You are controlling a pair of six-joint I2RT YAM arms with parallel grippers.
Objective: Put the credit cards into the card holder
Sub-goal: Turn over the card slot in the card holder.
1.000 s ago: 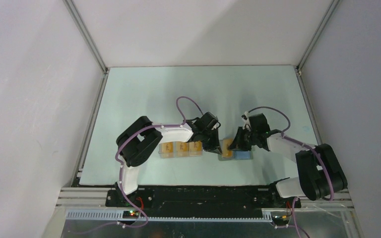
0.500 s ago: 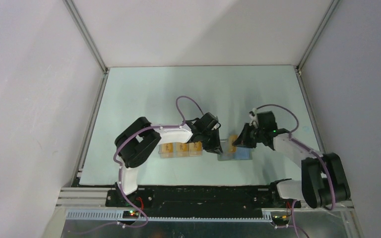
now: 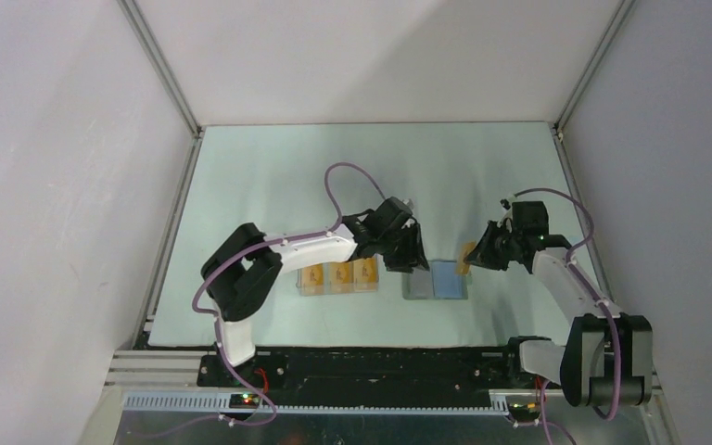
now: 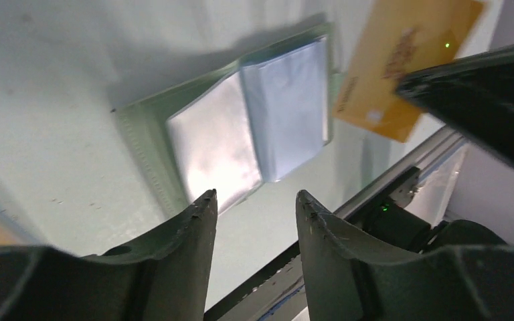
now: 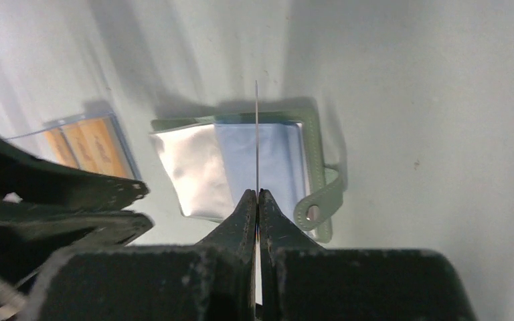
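Note:
The card holder [image 3: 436,279] lies open and flat on the table, light blue inside; it also shows in the left wrist view [image 4: 241,137] and the right wrist view [image 5: 237,167], with its snap tab [image 5: 322,200] at the right. My right gripper [image 3: 482,255] is shut on one orange credit card [image 3: 468,254], held on edge above the holder's right side; the card looks edge-on in the right wrist view [image 5: 256,134] and face-on in the left wrist view [image 4: 401,67]. My left gripper [image 3: 406,252] is open and empty [image 4: 254,200] just above the holder's left edge.
A clear plastic box [image 3: 338,277] holding three more orange cards sits left of the holder, partly under the left arm; it also shows in the right wrist view [image 5: 87,144]. The table's near edge and metal rail [image 4: 408,174] lie close in front of the holder.
My right gripper has moved right and up, carrying the card off the holder. My left gripper has moved up, uncovering the holder's left half.

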